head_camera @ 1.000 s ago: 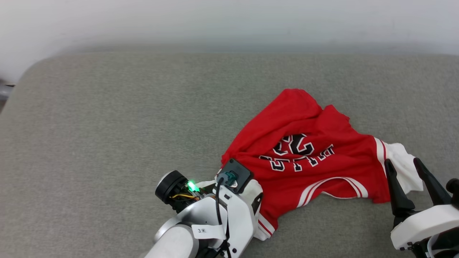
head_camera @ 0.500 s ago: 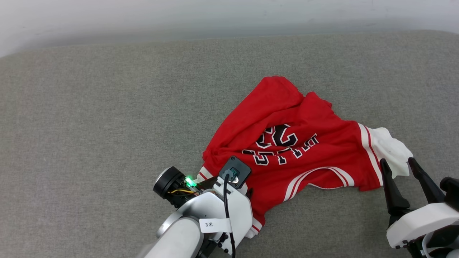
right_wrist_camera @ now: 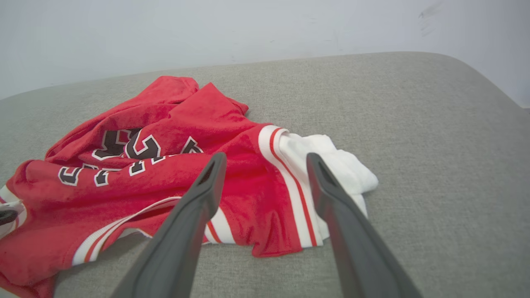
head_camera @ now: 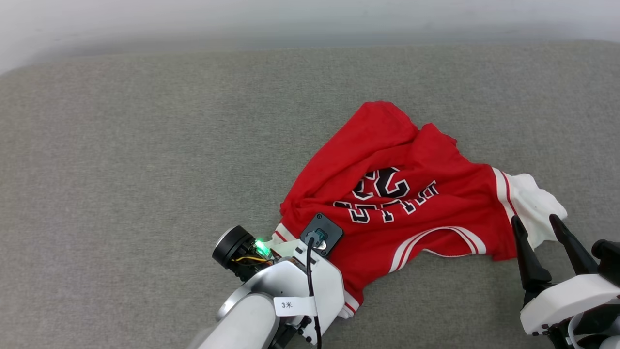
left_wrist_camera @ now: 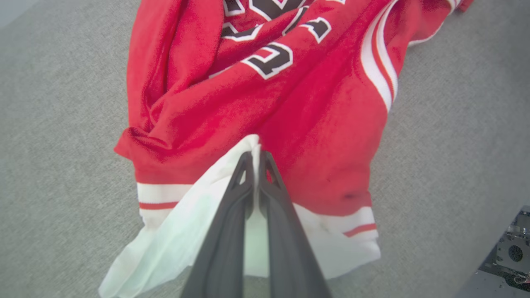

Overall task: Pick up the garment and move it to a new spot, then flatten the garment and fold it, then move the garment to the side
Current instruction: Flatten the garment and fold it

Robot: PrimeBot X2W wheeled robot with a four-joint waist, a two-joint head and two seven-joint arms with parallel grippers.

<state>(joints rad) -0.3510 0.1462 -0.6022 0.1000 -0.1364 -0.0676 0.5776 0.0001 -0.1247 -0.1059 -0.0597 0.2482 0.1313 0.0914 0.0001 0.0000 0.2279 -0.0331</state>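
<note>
The garment (head_camera: 407,208) is a red jersey T-shirt with white sleeves, lying crumpled on the grey surface at centre right of the head view. Its black-and-white lettering faces up. My left gripper (left_wrist_camera: 256,156) is shut on the garment (left_wrist_camera: 290,107), pinching a fold where the white sleeve meets the red cloth. In the head view the left wrist covers those fingers. My right gripper (head_camera: 534,221) stands open just short of the other white sleeve (head_camera: 533,206). In the right wrist view the right gripper (right_wrist_camera: 265,159) hovers over the garment (right_wrist_camera: 165,165) with nothing between its fingers.
The grey fabric surface (head_camera: 145,169) stretches wide to the left and behind the garment, with a pale wall (head_camera: 310,19) along its far edge. A bit of metal equipment (left_wrist_camera: 513,252) shows at the lower right corner of the left wrist view.
My left gripper has shut on the sleeve fold. The head camera shifted, so the whole picture moved; the right gripper stays open near the other sleeve.
</note>
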